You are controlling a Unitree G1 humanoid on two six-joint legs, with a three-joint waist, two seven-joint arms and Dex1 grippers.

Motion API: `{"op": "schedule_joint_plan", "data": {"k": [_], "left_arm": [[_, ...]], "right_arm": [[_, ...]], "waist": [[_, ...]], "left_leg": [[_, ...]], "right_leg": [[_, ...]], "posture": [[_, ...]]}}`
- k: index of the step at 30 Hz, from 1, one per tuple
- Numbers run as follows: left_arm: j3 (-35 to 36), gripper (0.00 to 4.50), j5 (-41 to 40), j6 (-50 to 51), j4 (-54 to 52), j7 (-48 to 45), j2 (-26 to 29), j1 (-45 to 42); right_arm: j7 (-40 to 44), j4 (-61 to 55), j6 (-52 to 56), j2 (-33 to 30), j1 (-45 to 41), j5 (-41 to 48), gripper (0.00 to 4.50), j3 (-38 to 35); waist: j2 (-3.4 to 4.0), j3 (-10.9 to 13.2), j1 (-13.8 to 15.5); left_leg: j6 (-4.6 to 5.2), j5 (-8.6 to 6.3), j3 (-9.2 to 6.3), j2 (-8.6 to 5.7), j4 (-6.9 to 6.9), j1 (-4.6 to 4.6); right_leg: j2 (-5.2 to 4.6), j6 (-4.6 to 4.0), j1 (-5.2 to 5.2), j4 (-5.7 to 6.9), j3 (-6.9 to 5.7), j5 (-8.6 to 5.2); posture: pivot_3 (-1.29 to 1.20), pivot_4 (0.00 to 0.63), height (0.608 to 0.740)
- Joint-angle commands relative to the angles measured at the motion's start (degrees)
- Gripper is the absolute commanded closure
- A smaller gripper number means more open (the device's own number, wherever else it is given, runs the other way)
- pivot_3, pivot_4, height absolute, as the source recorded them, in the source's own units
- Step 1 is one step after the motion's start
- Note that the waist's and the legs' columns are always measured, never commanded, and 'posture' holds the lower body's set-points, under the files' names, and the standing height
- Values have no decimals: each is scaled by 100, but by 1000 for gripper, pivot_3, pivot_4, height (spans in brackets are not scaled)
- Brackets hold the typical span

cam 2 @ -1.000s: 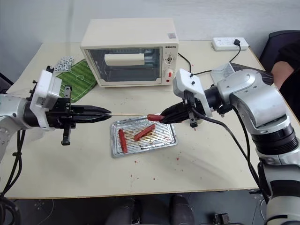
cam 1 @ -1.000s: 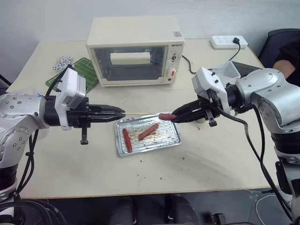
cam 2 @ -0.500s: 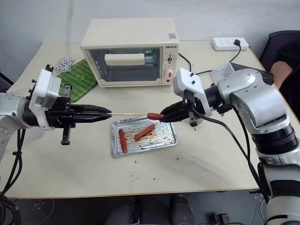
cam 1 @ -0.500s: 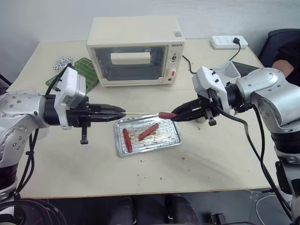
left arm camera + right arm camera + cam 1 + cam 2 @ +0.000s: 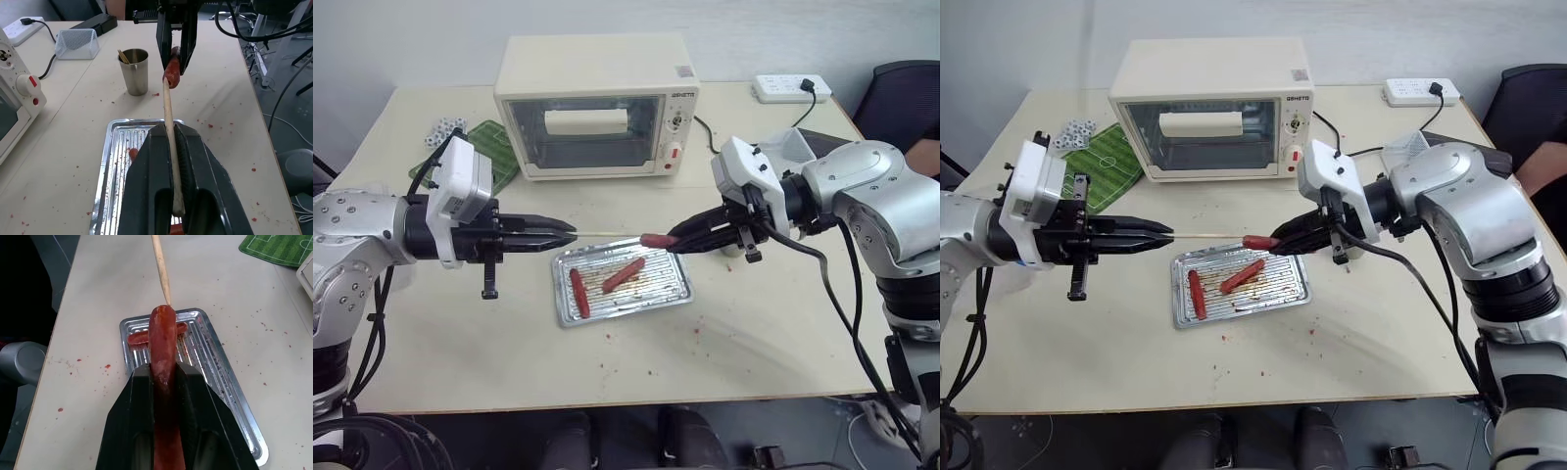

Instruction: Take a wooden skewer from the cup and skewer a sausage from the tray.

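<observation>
Skewer [image 5: 607, 234] in left gripper [image 5: 570, 233], sausage [image 5: 656, 241] in right gripper [image 5: 672, 241] (clamped), two sausages on tray [image 5: 674, 290]

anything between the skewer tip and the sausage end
Nothing visible. The skewer in the left gripper meets the end of the sausage held by the right gripper, above the tray.
</observation>
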Motion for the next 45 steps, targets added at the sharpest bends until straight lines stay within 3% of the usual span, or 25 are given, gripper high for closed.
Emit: {"op": "schedule_joint_plan", "data": {"k": [1,45], "left_arm": [[-3,4500,-17,-45,-134,-8,-29,-121],[51,4500,158,-187,20,-112,26,-123]], "right_arm": [[-30,-135,30,36,-211,171,3910,-207],[-10,-157,-9,-209,-40,175,3910,-250]], "waist": [[0,0,0],[0,0,0]], "left_leg": [[0,0,0,0,0,0],[0,0,0,0,1,0]], "right_leg": [[0,0,0,0,0,0],[0,0,0,1,0,0]], "posture": [[0,150,740],[0,150,740]]}}
